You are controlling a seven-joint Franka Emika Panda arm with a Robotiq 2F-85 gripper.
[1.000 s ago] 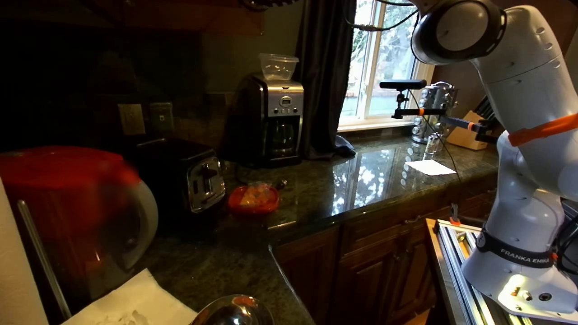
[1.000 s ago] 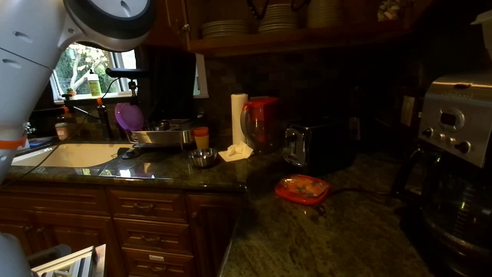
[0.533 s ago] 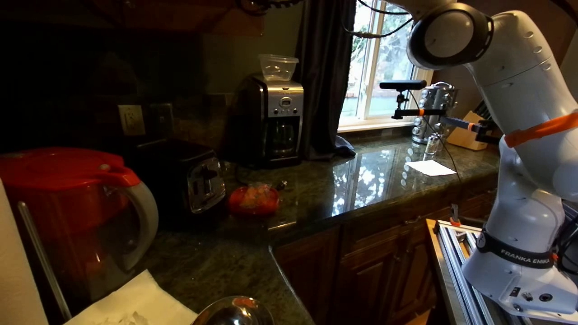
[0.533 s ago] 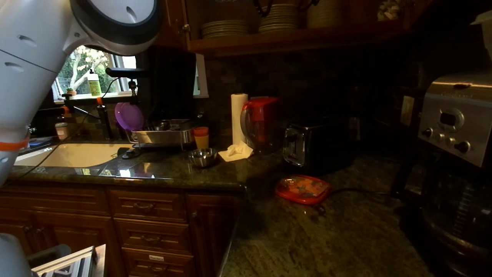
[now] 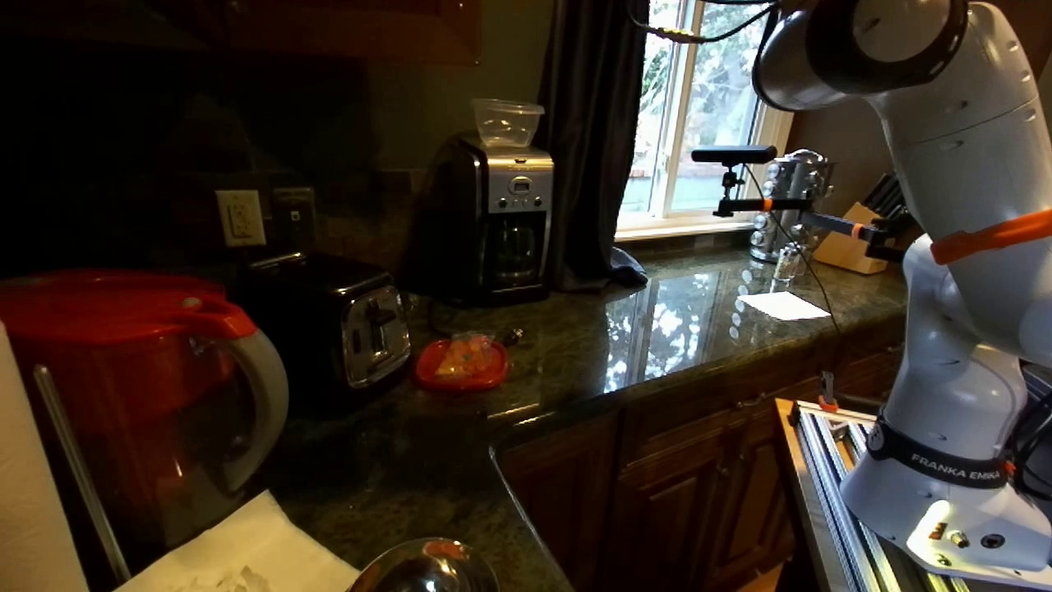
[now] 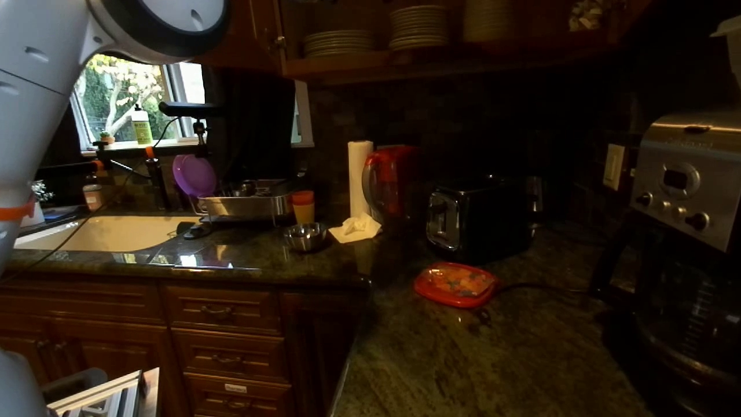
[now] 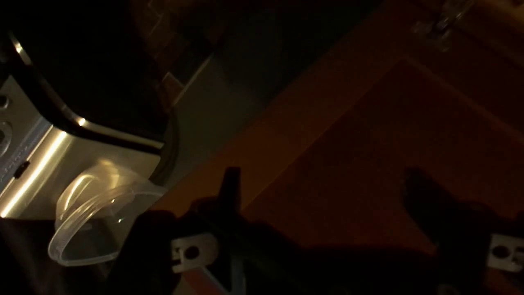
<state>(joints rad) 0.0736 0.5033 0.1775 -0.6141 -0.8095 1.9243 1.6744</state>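
Note:
My gripper (image 7: 321, 170) is open in the wrist view, its dark fingers wide apart with nothing between them. A dark reddish-brown wooden cabinet panel (image 7: 368, 155) fills the view beyond the fingers; how far off it is I cannot tell. A clear plastic container (image 7: 96, 217) sits on the silver coffee maker (image 7: 123, 157) at lower left, partly behind the left finger. The container (image 5: 507, 123) and coffee maker (image 5: 519, 177) also show in an exterior view. The gripper is out of both exterior views; only the arm (image 5: 953, 156) shows.
A red dish (image 6: 425, 292) with wrapped contents lies by the black toaster (image 6: 480, 220). A red pitcher (image 5: 99, 353), metal bowl (image 6: 305, 237) and paper towel (image 6: 354, 231) stand on the counter. An open shelf (image 6: 463, 52) holds plates. A camera on a mount (image 5: 733, 154) stands near the arm.
The arm's elbow dipped slightly, then rose and drew back. The dark cables at the top of both exterior views, by the cabinets, have moved up out of view. Objects on the counter have not moved.

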